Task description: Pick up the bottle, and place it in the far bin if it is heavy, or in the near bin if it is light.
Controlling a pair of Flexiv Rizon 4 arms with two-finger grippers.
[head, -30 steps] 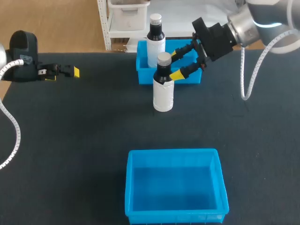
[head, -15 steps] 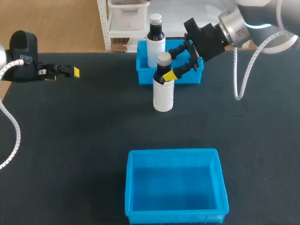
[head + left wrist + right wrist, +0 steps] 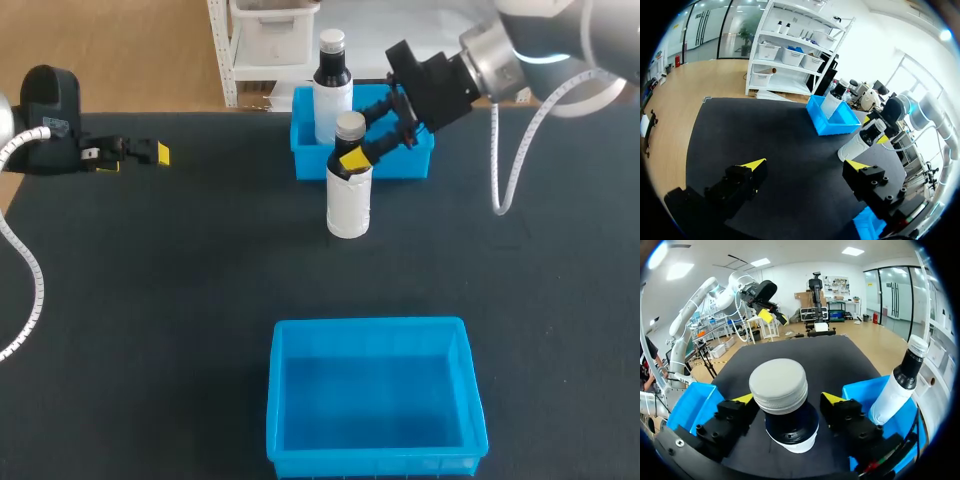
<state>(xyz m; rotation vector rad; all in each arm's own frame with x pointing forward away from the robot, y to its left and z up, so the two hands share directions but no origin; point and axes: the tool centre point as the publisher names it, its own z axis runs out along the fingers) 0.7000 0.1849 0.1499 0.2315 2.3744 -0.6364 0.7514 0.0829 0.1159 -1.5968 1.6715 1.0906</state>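
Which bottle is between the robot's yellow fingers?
The bottle standing on the table before the far bin, between the right gripper's fingers. The other bottle stands inside that bin.

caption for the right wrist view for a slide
Open jaws flank the capped bottle; a second bottle stands in the far bin

Black table [image 3: 150,300] — one bottle [image 3: 331,80], upright

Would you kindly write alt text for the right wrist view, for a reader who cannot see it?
The right arm's open jaws flank the neck of a grey-capped white bottle on the black table. A second bottle stands in the far bin beside it; the near bin lies opposite.
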